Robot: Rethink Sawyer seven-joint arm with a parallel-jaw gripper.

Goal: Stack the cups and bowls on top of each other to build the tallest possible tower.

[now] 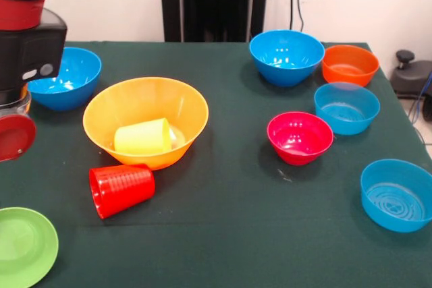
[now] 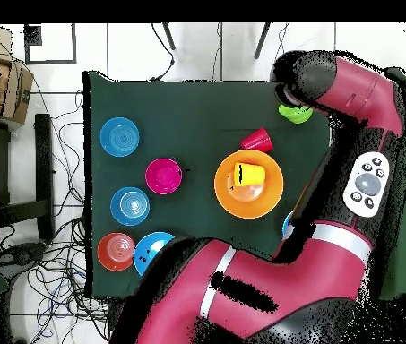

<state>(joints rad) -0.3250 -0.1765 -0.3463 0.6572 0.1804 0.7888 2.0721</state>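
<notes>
Tower barely begun; tip and roll risks ahead.
Gripper (image 1: 13,136) at left edge, fingers hidden, so open or closed cannot be told. Green plate (image 1: 25,244) lies below it. To its right: red cup (image 1: 121,188) on its side, touching the big bowl (image 1: 145,121); yellow cup (image 1: 143,137) on its side inside that bowl. Either cup is judged likely to roll if nudged. Remaining bowls are set further right, some close together, except one blue bowl at the left.

Looks like a robotics lab: red Sawyer arm (image 2: 358,116) on a black pedestal (image 1: 214,1), table draped in dark green cloth (image 1: 236,220), loose cables (image 2: 63,269) strewn over tiled floor (image 2: 134,49), bare white wall (image 1: 108,1) behind.
</notes>
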